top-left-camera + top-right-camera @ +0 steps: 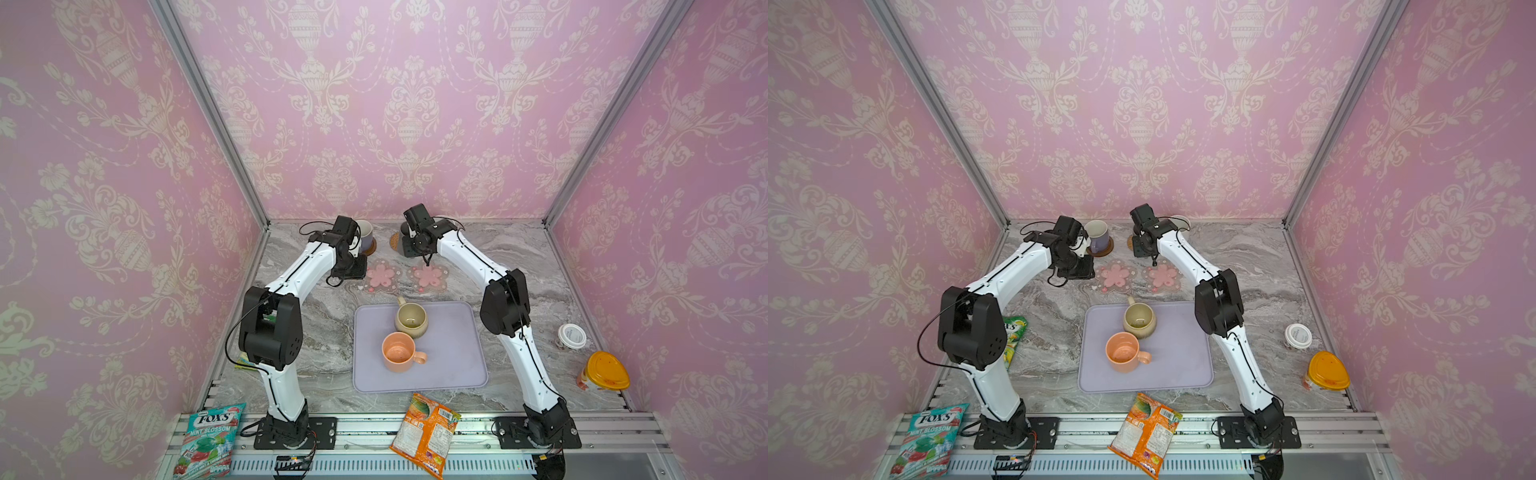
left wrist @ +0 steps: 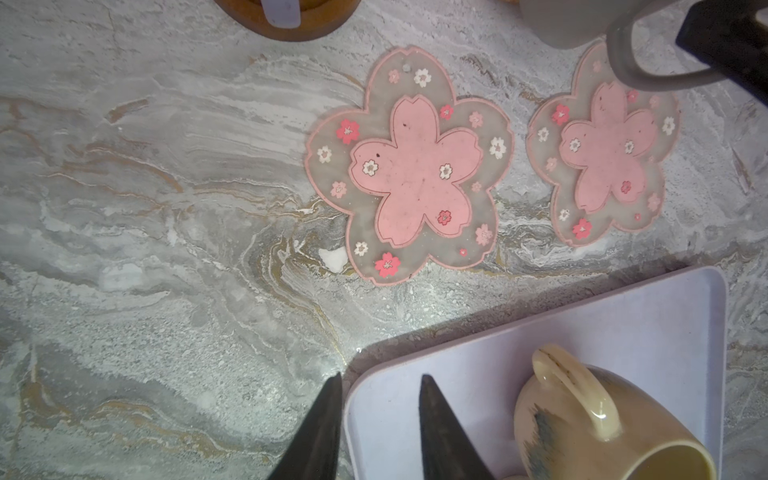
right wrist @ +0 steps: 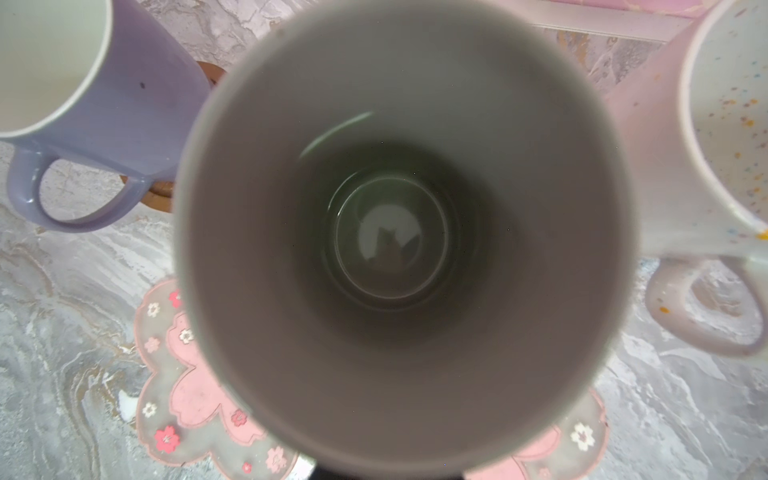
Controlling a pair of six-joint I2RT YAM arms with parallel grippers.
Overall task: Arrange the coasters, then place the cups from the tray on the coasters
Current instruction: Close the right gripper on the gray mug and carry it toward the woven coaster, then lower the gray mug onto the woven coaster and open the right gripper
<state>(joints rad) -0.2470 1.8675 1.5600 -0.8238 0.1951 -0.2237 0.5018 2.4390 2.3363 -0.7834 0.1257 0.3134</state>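
Pink damask walls, grey marble table. The tray sits centre front and carries two cups: the beige-olive mug at its far edge and the peach-orange mug mid-tray, both upright.

Just beyond the tray, two pink-flower coasters lie side by side, bare. At the back left, the lavender mug stands on the dark brown coaster. The white mug is at the back right, and what is under it is hidden by the arm.

The left gripper has its jaws apart with nothing between them. It is near the tray's far left corner, beside the left flower coaster.

The right gripper is at the back centre, jaws closed on the handle of the dark grey mug. The mug is upright and fills the right wrist view. The woven rattan coaster pokes out from its left side, and I can't tell if the mug is resting on it or lifted.

Clutter:
- a white-lidded paper cup and an orange-lidded container on the right
- a Fox's mint bag and an orange snack bag on the front rail
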